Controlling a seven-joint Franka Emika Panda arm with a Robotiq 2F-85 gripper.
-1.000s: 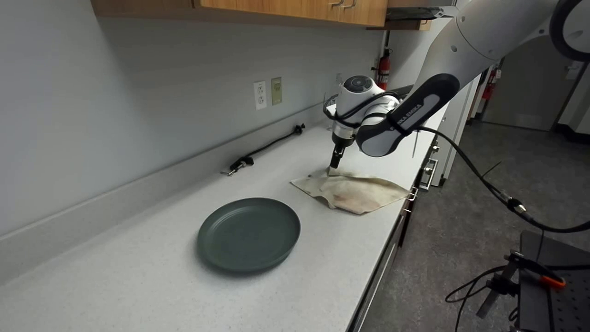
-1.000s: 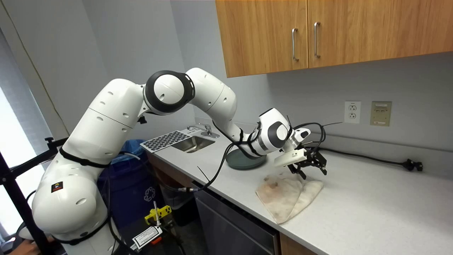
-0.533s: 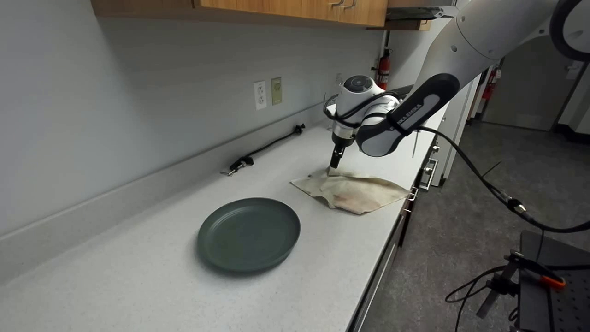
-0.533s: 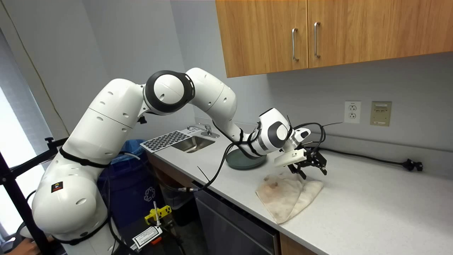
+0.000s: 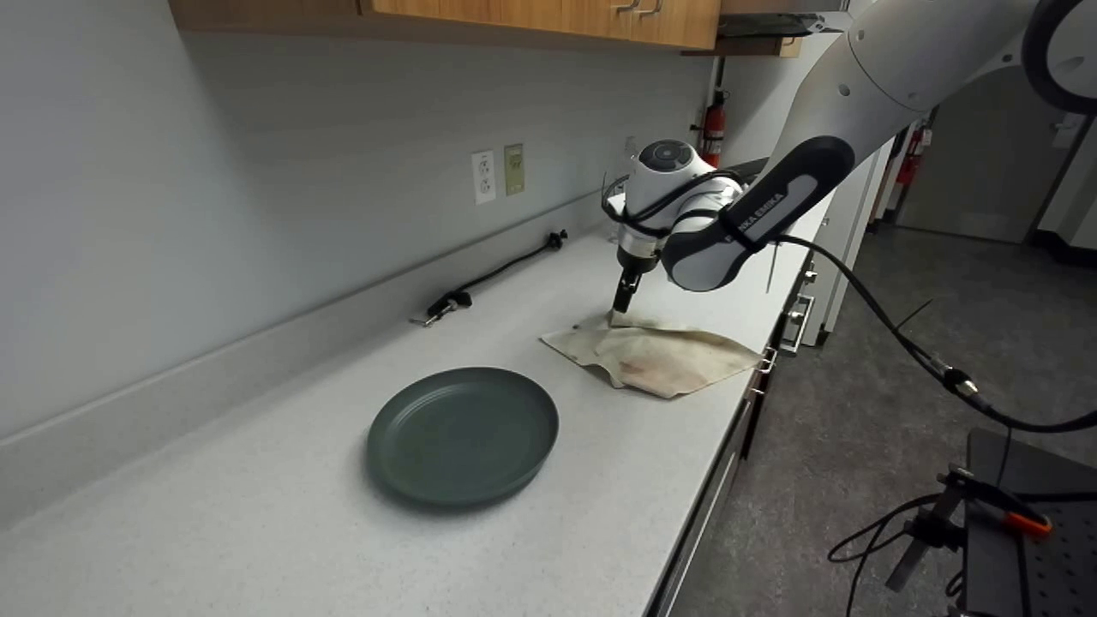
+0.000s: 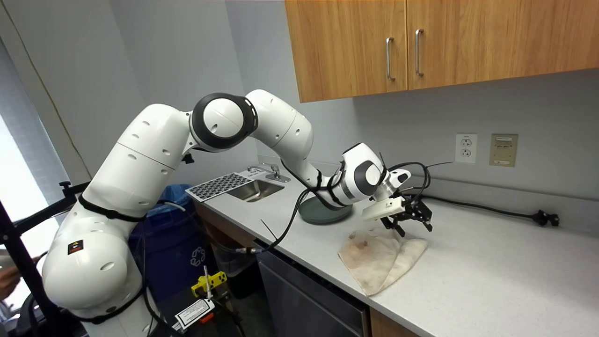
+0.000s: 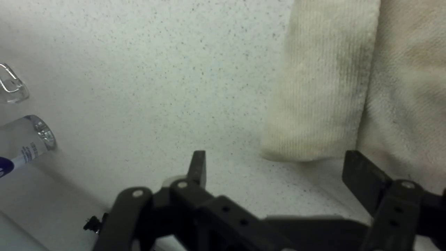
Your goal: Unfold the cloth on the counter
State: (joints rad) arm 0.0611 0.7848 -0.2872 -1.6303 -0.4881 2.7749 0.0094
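Cloth lies partly folded on the desk; I have the jaws wide and gripping nothing, a corner showing between them in the wrist view, presumably to pinch that layer

Arm, one, white with black parts: rising from the lower left in an exterior view to a high, bent elbow. Forearm, lettered "EMIKA": sloping down in both exterior views. Wrist: white and black, well below the elbow. Gripper, black, at the arm's end: aimed downward at a slant; two fingers spread wide apart in the wrist view, tips roughly level.
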